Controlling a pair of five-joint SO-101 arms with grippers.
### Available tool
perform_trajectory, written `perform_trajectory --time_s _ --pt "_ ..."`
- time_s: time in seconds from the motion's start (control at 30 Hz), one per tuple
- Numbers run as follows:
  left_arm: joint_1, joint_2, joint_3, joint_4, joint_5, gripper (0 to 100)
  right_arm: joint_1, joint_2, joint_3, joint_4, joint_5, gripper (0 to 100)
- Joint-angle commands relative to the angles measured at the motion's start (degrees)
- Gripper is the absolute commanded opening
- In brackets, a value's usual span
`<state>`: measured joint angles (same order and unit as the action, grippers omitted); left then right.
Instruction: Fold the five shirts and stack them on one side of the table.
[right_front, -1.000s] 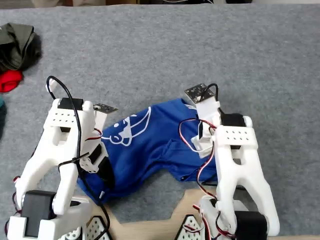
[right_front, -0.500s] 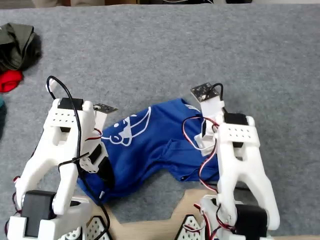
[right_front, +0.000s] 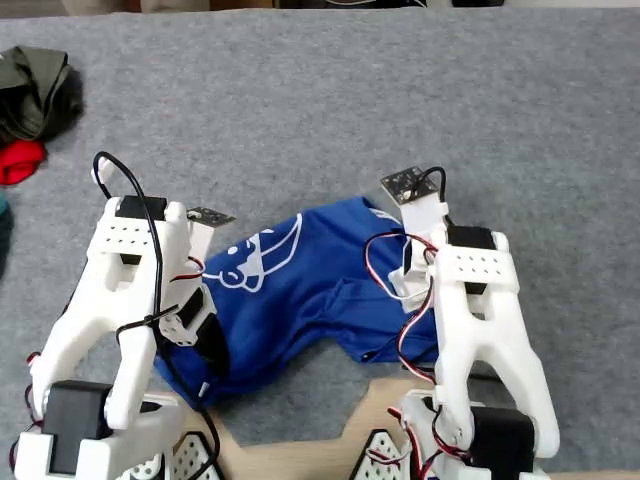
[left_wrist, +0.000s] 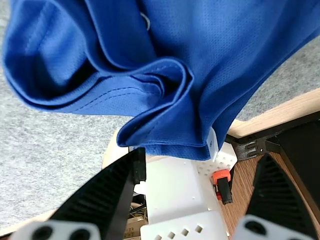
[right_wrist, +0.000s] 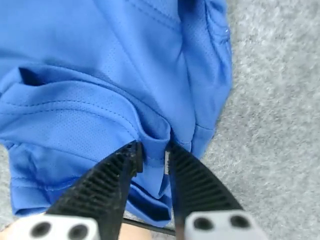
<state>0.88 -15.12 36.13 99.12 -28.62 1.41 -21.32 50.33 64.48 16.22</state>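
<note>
Right gripper is closing on a fold of the blue shirt, with fabric between both fingers. Left gripper is spread wide and holds nothing, with the shirt hem just beyond its tips. The shirt lies crumpled on the grey table between the two arms, at the near edge.

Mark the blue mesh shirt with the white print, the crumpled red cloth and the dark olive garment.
Blue mesh shirt (right_front: 310, 300), high view, plain fabric beside the white print.
Crumpled red cloth (right_front: 20, 160), high view, its middle.
Dark olive garment (right_front: 35, 90), high view, its bunched folds.
</note>
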Motion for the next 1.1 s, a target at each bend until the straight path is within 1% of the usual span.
perform_trajectory --time_s 0.0,0.13,0.3,0.43,0.6,0.73,0.8,0.93,1.07 --pt "-0.26 -0.31 -2.37 0.79 0.0 35 0.66 0.04 -1.45 -0.7 -0.26 8.4" --pt "-0.44 -0.31 -2.37 0.79 0.0 35 0.92 -0.22 -1.54 -0.7 -0.53 8.3" --pt "-0.53 -0.4 -2.29 0.79 0.09 35 1.01 0.04 -4.0 -0.44 -0.18 0.6" --pt "-0.53 -0.75 -1.85 1.49 -0.18 35 1.01 -0.31 -5.23 -0.35 -0.18 0.5" --pt "-0.18 -0.75 -2.46 1.58 -0.62 35 1.1 0.13 -10.51 0.35 -0.18 0.5" --pt "-0.09 -0.84 -2.73 1.58 -4.92 35 1.1 0.22 -14.73 0.53 -0.26 0.5" --pt "-0.09 -0.75 -2.73 1.58 -5.63 35 0.92 0.57 -16.48 0.44 -0.26 0.5" --pt "-0.26 -0.22 -3.87 1.58 -5.45 35 1.01 5.41 -21.41 -0.62 -0.26 0.5" --pt "-0.53 -0.22 -8.26 1.58 -4.04 35 1.1 11.21 -26.33 -0.7 -0.62 0.5"
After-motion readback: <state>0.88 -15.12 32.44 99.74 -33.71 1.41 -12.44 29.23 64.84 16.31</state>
